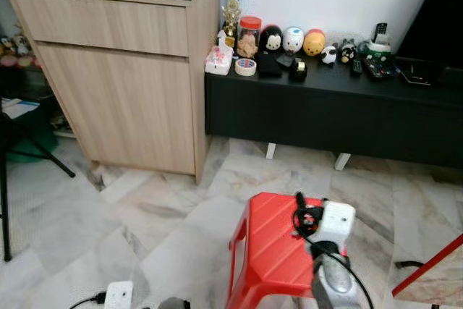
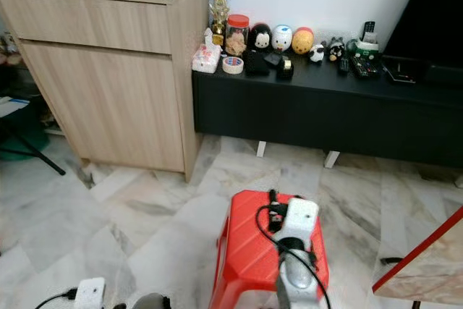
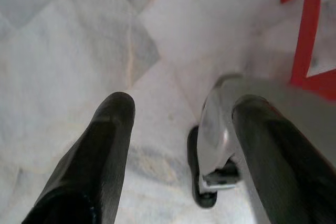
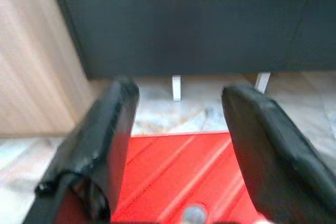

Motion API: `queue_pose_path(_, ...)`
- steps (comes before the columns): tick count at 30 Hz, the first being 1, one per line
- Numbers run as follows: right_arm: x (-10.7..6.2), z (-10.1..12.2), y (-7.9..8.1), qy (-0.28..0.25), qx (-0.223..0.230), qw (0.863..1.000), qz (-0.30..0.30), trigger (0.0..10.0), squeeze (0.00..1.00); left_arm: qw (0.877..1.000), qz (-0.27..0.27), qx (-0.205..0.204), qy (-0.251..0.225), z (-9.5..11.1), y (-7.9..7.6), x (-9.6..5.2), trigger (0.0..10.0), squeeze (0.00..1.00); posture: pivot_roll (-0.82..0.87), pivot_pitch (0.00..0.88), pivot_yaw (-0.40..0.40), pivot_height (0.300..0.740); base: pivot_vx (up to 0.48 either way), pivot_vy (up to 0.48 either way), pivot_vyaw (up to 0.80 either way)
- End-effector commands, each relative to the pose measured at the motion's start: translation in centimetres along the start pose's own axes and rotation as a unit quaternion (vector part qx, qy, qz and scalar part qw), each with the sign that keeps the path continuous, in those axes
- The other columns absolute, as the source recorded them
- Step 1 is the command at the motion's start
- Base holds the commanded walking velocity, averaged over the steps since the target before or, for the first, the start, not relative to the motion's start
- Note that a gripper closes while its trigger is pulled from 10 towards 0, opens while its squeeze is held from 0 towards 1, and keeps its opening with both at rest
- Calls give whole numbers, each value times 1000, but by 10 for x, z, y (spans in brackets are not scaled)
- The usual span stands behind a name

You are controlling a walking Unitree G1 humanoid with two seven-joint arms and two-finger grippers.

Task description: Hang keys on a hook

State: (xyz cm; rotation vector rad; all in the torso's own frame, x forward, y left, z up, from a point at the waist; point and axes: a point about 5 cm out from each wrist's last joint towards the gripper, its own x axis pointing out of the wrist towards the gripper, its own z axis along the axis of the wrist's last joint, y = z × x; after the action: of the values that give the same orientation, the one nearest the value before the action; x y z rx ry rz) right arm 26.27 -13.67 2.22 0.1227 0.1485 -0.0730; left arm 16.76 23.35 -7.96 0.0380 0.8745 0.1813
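Right gripper point(image 4: 176, 129) is hovering over the red plastic stool point(image 1: 271, 251) with fingers spread, nothing between them — it's pointing toward the long black low cabinet point(image 1: 325, 117). Left gripper point(image 3: 178, 145) is hanging over the grey-white marble floor point(image 1: 108, 215), fingers apart, also empty. Keys — can't make them out anywhere. Small figurines and a tape roll point(image 1: 245, 67) are sitting at the black cabinet's left end, beside the light wood sideboard point(image 1: 116, 77).

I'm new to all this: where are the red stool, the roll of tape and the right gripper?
red stool point(image 1: 269, 251), left eye view, seat top.
roll of tape point(image 1: 246, 67), left eye view, its rim.
right gripper point(image 4: 178, 145), right wrist view, between fingertips.
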Motion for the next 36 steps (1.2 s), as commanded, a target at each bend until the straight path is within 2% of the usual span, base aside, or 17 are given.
queue_pose_path(1, 1, 2, -6, -3, -2, 1000, -10, 10000, 0, 1000, -6, 2, 10, -4, -5, -1, 10000, 0, 60, 6, -69, 633, 330, 0, 0)
queue_pose_path(6, 1, 2, -6, -3, -2, 1000, -11, 10000, 0, 1000, -4, 4, 10, -5, -5, -1, 10000, 0, 61, 7, -69, 633, 314, 0, 0)
queue_pose_path(30, 0, 1, -7, 0, 0, 1000, -18, 10000, 0, 1000, -5, -1, -1, -1, -4, 0, 10000, 0, 61, 9, -67, 633, 0, 0, 0)
queue_pose_path(36, 1, 0, -7, 2, -1, 1000, -17, 10000, 0, 1000, -3, -3, -6, 1, -4, 0, 10000, 0, 60, 9, -67, 607, 0, 0, 0)
